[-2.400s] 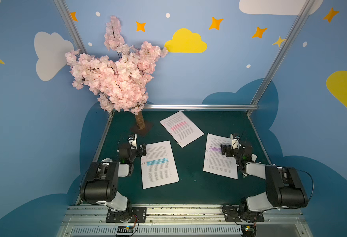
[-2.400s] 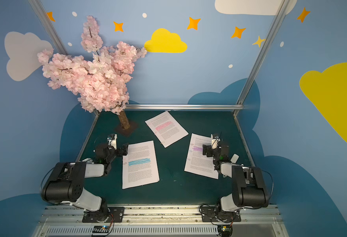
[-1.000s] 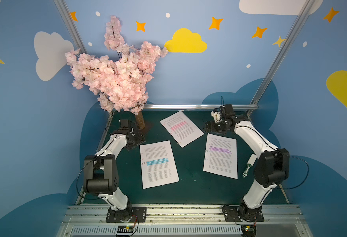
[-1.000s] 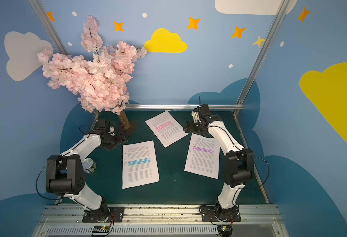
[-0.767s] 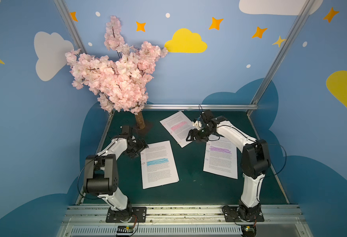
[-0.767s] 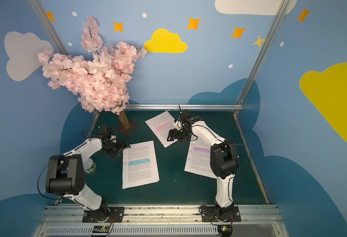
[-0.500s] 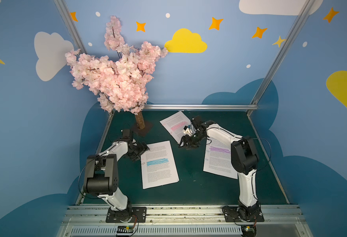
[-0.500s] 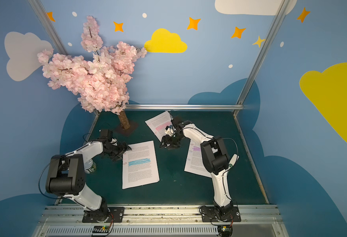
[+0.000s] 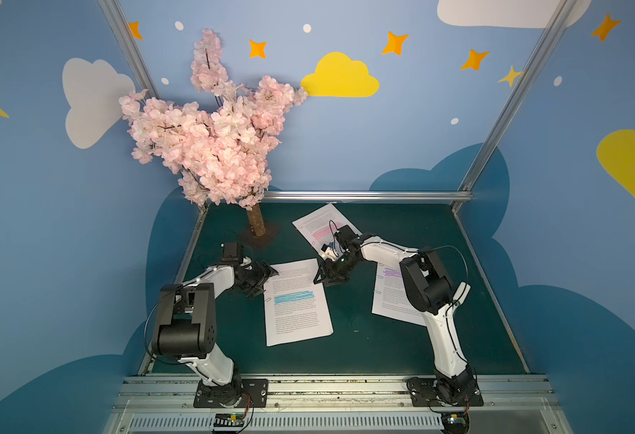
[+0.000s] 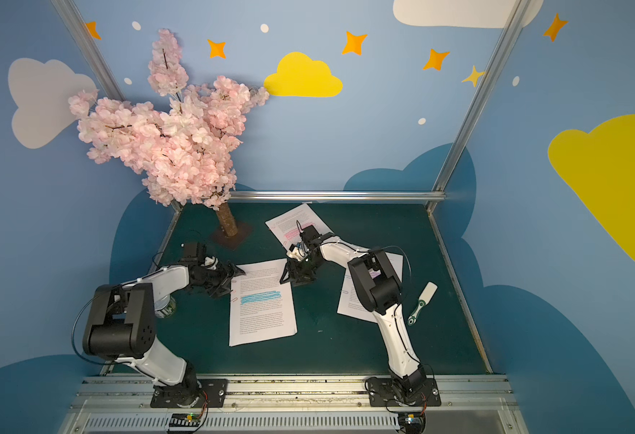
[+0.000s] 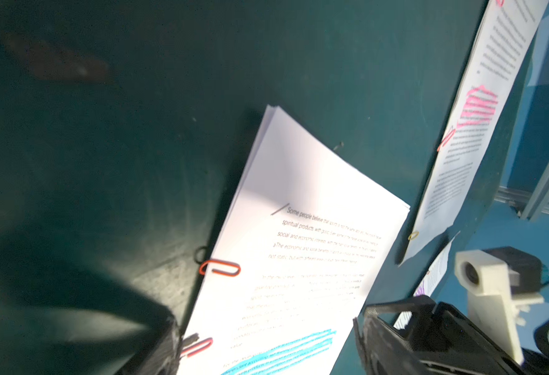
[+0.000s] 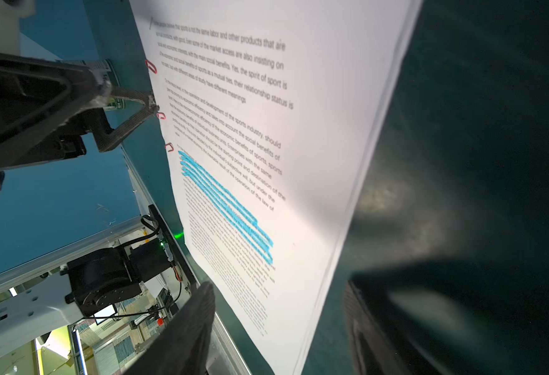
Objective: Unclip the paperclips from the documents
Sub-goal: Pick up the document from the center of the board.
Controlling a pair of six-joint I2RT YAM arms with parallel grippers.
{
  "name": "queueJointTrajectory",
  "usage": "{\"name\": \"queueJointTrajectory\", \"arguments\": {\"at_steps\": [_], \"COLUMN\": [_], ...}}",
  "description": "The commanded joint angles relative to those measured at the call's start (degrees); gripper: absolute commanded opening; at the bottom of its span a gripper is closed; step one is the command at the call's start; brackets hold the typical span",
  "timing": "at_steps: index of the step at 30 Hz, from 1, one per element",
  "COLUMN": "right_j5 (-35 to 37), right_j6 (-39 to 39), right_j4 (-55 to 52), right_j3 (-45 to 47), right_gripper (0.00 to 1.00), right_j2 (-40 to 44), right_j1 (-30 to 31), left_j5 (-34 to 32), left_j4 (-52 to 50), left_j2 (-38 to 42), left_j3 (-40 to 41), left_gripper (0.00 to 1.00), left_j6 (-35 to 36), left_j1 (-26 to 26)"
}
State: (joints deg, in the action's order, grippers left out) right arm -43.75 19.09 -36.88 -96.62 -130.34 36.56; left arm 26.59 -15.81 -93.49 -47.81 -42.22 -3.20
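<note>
Three red paperclips (image 12: 161, 116) line the left edge of the blue-marked document (image 9: 297, 300), so my left gripper (image 9: 269, 280) hovers at that edge with jaws wide, ready to pinch one. My right gripper (image 9: 325, 280), jaws also apart, straddles the opposite top corner, I judge to pin the sheets against the pull.

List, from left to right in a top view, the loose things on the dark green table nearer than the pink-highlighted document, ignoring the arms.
Small green-and-silver can → white paper document with blue highlighter band → white paper document with purple highlighter band → white-headed tool with green-and-white handle.
</note>
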Motion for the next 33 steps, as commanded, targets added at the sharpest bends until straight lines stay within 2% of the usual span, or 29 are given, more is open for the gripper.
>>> {"name": "queueJointTrajectory", "arguments": {"at_steps": [1, 4, 8, 16, 17, 19, 22, 26, 31, 33], "right_j5": [-0.24, 0.20, 0.24, -2.01, -2.15, -1.66, -1.52, -1.15, -0.20, 0.07], "right_j6": [-0.05, 0.07, 0.13, -0.32, -0.41, -0.55, -0.24, -0.41, -0.82, -0.83], "right_j4": [1.14, 1.34, 1.84, 2.08, 1.98, 1.73, 1.53, 1.02, 0.59, 0.67], "right_j3": [0.19, 0.71, 1.65, 2.40, 2.53, 2.66, 2.58, 2.96, 3.28, 3.19], "right_gripper": [0.63, 0.62, 0.62, 0.62, 0.62, 0.62, 0.62, 0.62, 0.62, 0.63], "right_j2": [-1.70, -2.45, -2.55, -0.88, -0.43, 0.11, 0.01, -0.15, 0.32, 0.19], "right_j1": [0.30, 0.36, 0.32, -1.13, -1.17, -1.22, -1.14, -0.95, -1.03, -0.97], "left_j5": [6.18, 10.24, 14.01, 17.20, 16.95, 16.04, 14.22, 6.15, -5.07, -7.10], "left_j4": [3.43, 5.49, 5.84, 3.46, 3.68, 3.45, 2.12, -6.62, -14.78, -15.19], "left_j2": [1.62, 2.00, 3.63, 5.29, 4.73, 3.23, 0.96, 1.14, 3.56, 3.99], "left_j3": [1.47, 2.08, 2.24, 3.31, 3.60, 3.56, 2.85, -0.75, -4.11, -4.05], "left_gripper": [0.85, 0.84, 0.77, 0.75, 0.72, 0.64, 0.63, 0.54, 0.56, 0.57], "left_j6": [-2.61, -3.76, -3.12, -0.29, -0.14, 0.84, 2.66, 8.76, 15.22, 15.93], "left_j1": [0.11, 0.12, 0.16, 0.29, 0.33, 0.48, 0.69, 1.72, 3.38, 3.54]}}
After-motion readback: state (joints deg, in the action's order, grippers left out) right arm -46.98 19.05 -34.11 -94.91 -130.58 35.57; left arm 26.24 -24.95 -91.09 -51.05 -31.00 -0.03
